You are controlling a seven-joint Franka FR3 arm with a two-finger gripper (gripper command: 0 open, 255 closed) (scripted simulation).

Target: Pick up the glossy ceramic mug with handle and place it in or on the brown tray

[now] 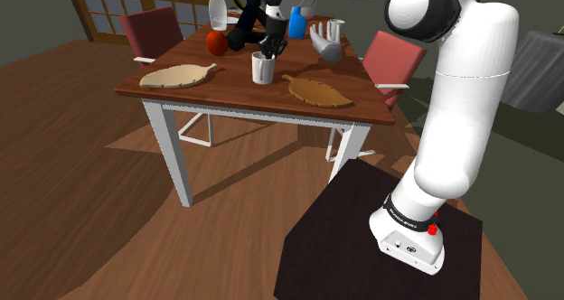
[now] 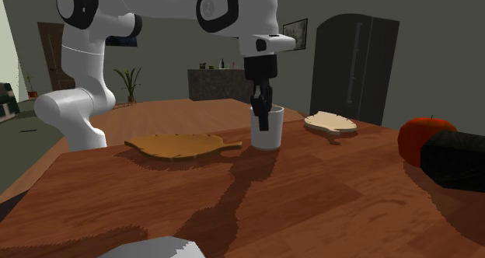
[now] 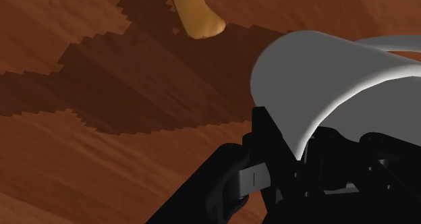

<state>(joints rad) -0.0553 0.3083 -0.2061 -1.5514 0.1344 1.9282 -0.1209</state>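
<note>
**Gripper clamped on the mug's rim, mug not off the table yet**

So here's what we're seeing. The white mug [image 1: 263, 69] stands upright near the middle of the wooden table [image 1: 239, 92], between two leaf-shaped trays. In the shoulder view the brown tray [image 1: 316, 91] lies just to the mug's right, and the paler tray [image 1: 178, 75] sits well off to its left. The mug is beside the brown tray, not on it, and the two don't touch.

The gripper [image 1: 269, 52] comes straight down onto the mug's rim. In the wrist view we make out one black finger [image 3: 270, 135] flat against the outside of the mug's wall and the other on the inner side. So as far as we can tell, the gripper is clenched on that wall. The mug's base looks to be sitting on the tabletop in both outside views.

In the second exterior view the mug [image 2: 266, 129] is right of the brown tray [image 2: 184, 146], with the paler tray [image 2: 330, 123] farther back. A red apple [image 2: 423, 136] sits at that view's right. In the shoulder view the apple is on the table's far side, by a white bottle [image 1: 217, 7].
</note>
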